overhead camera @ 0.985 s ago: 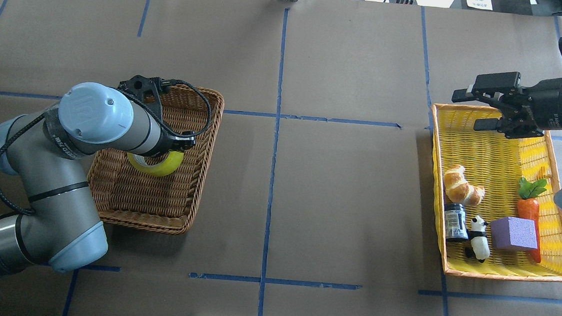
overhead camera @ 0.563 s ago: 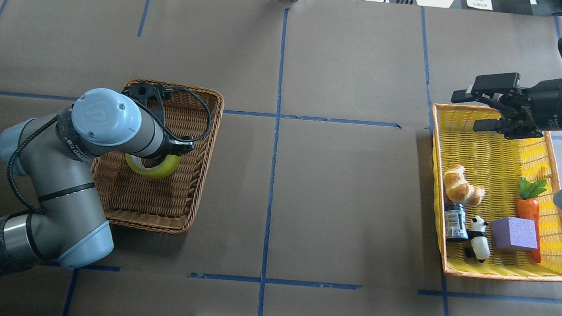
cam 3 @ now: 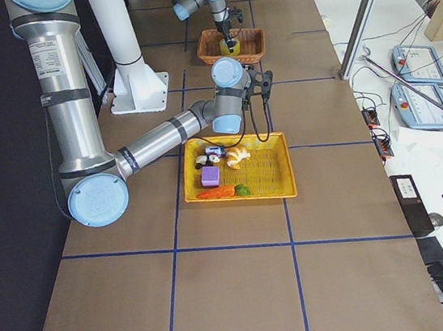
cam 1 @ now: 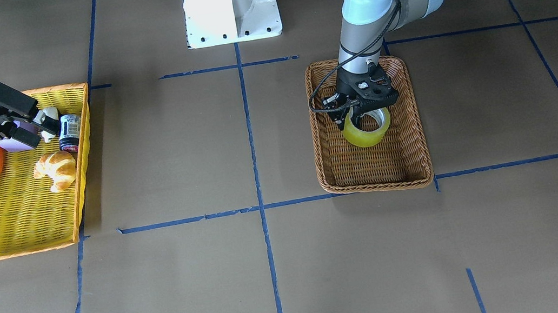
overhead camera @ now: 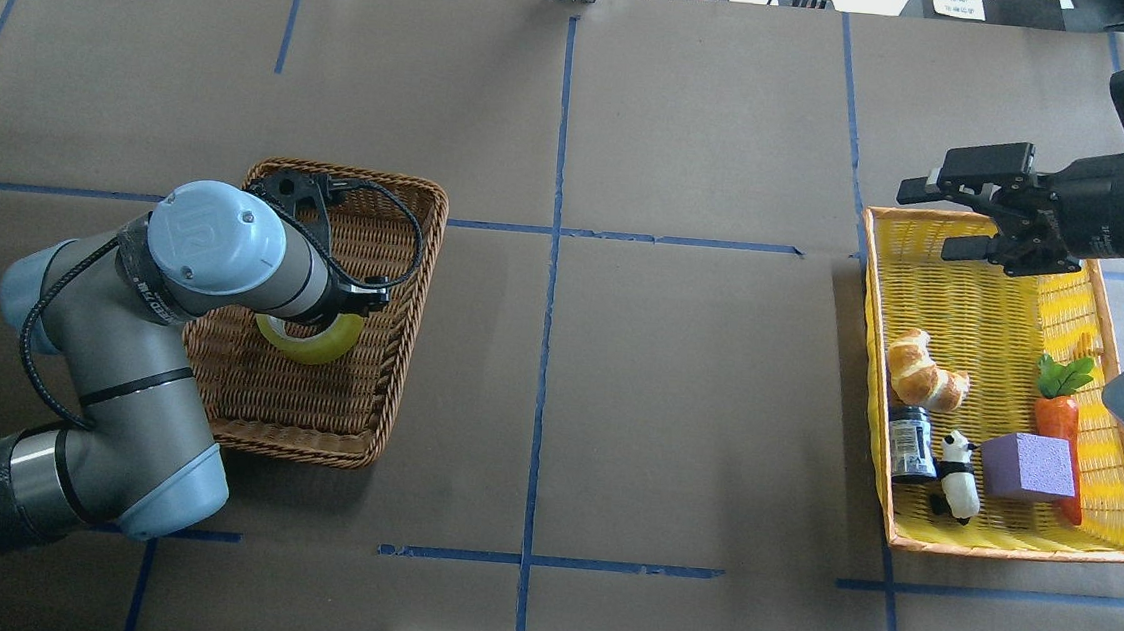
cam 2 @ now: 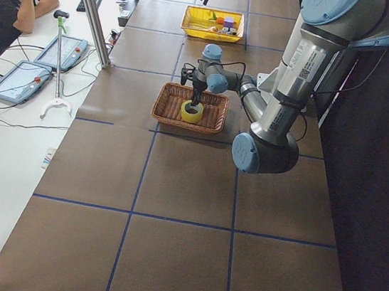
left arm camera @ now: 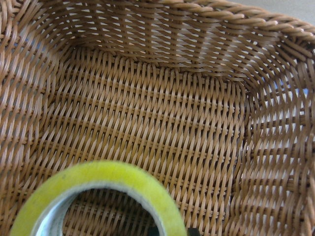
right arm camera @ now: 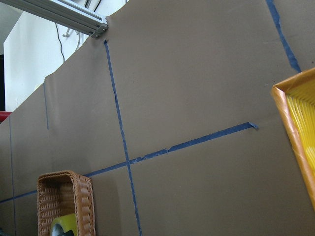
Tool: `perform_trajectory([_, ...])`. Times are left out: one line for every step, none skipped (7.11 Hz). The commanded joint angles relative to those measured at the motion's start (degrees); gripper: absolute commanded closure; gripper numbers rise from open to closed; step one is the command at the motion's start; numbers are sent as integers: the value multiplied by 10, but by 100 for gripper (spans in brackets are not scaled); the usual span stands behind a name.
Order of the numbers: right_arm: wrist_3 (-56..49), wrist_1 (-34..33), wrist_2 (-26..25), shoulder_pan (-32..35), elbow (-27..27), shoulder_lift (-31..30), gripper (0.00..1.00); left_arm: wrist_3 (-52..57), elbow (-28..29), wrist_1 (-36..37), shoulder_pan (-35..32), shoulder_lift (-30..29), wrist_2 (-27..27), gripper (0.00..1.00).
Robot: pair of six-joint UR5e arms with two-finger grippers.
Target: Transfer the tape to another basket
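Observation:
The tape (cam 1: 366, 136), a yellow-green roll, hangs tilted inside the brown wicker basket (cam 1: 376, 184). My left gripper (cam 1: 361, 113) is opening on the roll's upper wall, just above the basket floor. From overhead the tape (overhead camera: 313, 345) shows under my left wrist, in the basket (overhead camera: 310, 452). The left wrist view shows the roll (left arm camera: 98, 181) close up against the weave (left arm camera: 147, 123). My right gripper (overhead camera: 936, 220) is open and empty above the far end of the yellow basket (overhead camera: 995, 546).
The yellow basket holds a croissant (overhead camera: 924, 370), a carrot (overhead camera: 1057, 416), a purple block (overhead camera: 1027, 469), a toy panda (overhead camera: 957, 475) and a dark jar (overhead camera: 910, 442). The white robot base (cam 1: 230, 5) stands at the table's robot side. Blue tape lines cross the brown table.
My left arm has shifted and lowered the tape deeper into the wicker basket; the roll now lies flatter. My right gripper has barely moved.

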Motion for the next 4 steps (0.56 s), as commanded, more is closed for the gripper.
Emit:
perform_trajectory([-55,-52,5,27,2,1,0,52,-72,48,-63,1,-15,0])
perform_trajectory([-144,-104,13,44,3,-1,0,155,-122,118,-105,3,-40,0])
perform_trajectory([-260,-178,34,74,3,-16,0,247,-141,162,-169,13,-83,0])
perform_trajectory([-398,-238,38,96,10,-50,0,355,-140,172,-250,45,-172,0])
